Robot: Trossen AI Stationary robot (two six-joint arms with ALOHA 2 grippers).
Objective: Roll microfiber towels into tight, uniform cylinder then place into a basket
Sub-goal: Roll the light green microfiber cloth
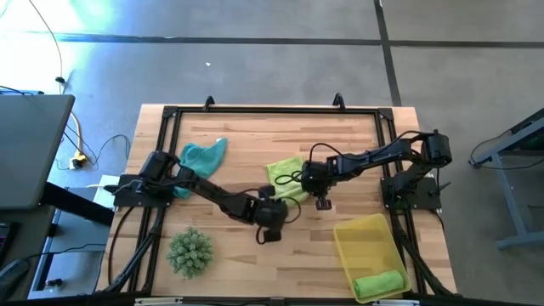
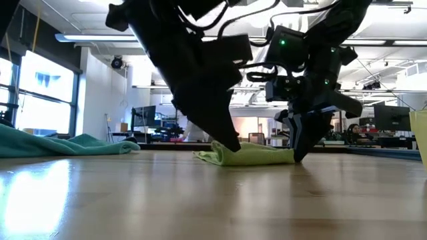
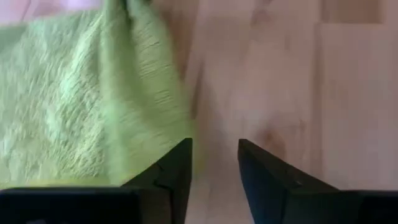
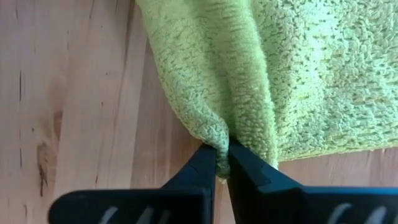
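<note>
A pale yellow-green towel point(image 1: 285, 172) lies crumpled on the wooden table point(image 1: 255, 136) near its middle. My right gripper point(image 4: 223, 155) is shut on a bunched bit of that towel's edge. My left gripper point(image 3: 214, 158) stands open just above the table beside the same towel point(image 3: 74, 93), with only bare wood between its fingers. A teal towel point(image 1: 202, 156) lies loose at the far left. A bright green towel point(image 1: 380, 283), rolled up, lies in the yellow basket point(image 1: 357, 234) at the near right. My right gripper pinches a raised pucker of the towel's edge point(image 4: 219, 134) between its two fingertips, coming steeply from above. The cloth is gathered into ridges that run away from the fingers. The rest of the towel point(image 2: 247, 155) lies on the table.
A spiky green plant-like ball point(image 1: 189, 252) sits at the near left. A black frame point(image 1: 272, 109) runs around the table top. Bare wood lies between the ball and the basket.
</note>
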